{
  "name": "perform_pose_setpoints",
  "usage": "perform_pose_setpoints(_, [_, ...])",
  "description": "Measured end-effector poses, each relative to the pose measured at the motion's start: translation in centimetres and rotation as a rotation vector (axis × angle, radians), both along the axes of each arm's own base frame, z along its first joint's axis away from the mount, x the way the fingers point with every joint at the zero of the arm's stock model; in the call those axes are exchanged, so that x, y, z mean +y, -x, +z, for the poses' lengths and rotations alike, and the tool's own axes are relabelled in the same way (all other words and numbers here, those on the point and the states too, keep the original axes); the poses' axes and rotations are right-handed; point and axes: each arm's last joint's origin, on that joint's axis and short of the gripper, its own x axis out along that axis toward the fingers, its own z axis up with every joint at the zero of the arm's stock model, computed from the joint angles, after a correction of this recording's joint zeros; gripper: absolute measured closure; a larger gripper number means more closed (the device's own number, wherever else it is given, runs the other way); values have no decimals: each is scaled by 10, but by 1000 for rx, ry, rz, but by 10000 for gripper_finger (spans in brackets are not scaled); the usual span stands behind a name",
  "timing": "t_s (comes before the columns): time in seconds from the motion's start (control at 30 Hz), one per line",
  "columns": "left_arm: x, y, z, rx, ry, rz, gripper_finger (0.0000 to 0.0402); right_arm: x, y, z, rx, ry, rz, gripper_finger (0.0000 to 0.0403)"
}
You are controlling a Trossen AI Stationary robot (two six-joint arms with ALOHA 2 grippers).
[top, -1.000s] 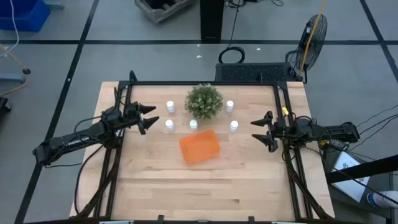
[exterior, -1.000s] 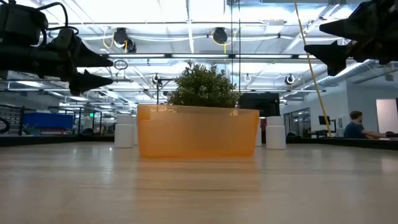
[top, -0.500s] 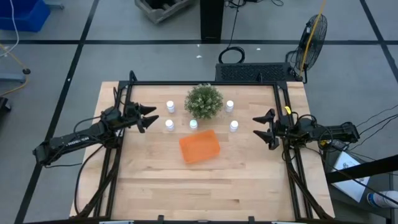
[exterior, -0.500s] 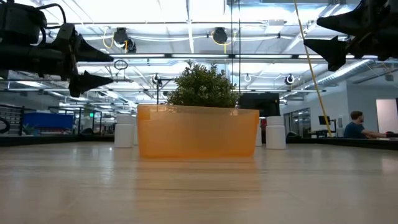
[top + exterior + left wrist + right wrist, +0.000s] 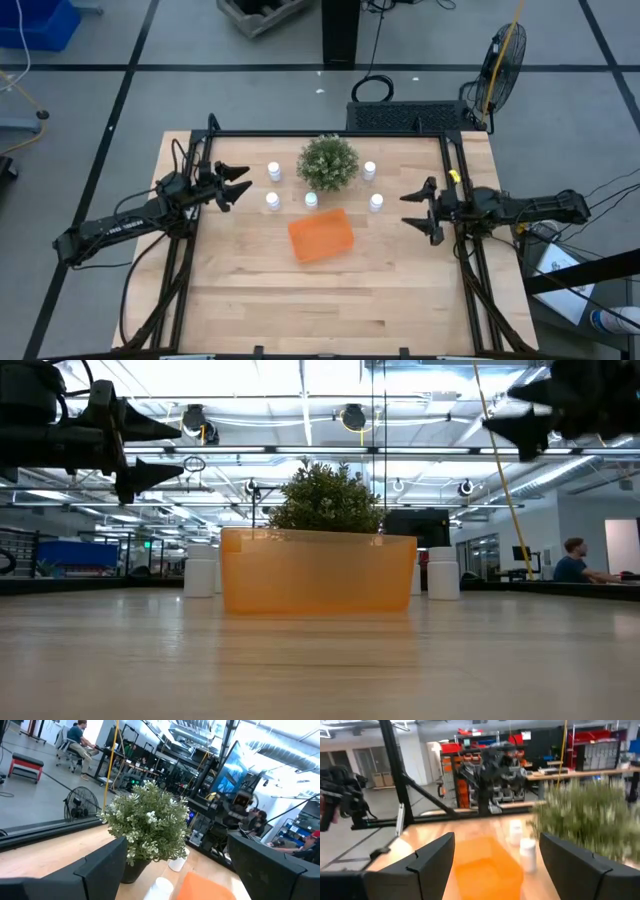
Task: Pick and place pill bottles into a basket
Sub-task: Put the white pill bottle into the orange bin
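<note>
**Both grippers open, bottles upright**

Five small white capped pill bottles (image 5: 273,201) stand upright around the bushy green plant (image 5: 328,162), beyond my tilted orange rectangular basket (image 5: 321,236). My left gripper (image 5: 237,185) and right gripper (image 5: 413,210) hover spread apart; the right has edged inward.

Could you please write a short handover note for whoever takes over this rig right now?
Left gripper: open, empty, above the table's left side.
Right gripper: open, empty, above the right side.
Five pill bottles stand on the table around the plant.
Basket: in front of the plant, empty.
Done: nothing placed.
Left: all five bottles.
</note>
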Motion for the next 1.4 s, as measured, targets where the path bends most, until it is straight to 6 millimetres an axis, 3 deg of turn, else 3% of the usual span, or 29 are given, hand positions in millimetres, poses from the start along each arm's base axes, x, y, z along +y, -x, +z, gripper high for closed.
perform_pose_setpoints(0.2, [0, 0, 0, -4, -2, -6, 53, -1, -24, 46, 218, 153, -79, 122])
perform_pose_setpoints(0.33, [-1, 0, 0, 1, -16, -32, 53, -8, -40, 54, 503, 285, -218, 122])
perform_pose_setpoints(0.6, [-3, -1, 0, 7, -29, -109, 53, -26, -56, 25, 683, 249, -317, 122])
perform_pose_setpoints(0.87, [-3, -1, 0, 9, -34, -109, 53, -30, -55, -5, 668, 237, -342, 122])
perform_pose_setpoints(1.17, [-3, -1, 0, 9, -35, -110, 53, -31, -52, -50, 683, 85, -340, 122])
perform_pose_setpoints(1.4, [-3, -1, 0, 9, -35, -110, 53, -35, -64, -41, 699, 51, -317, 122])
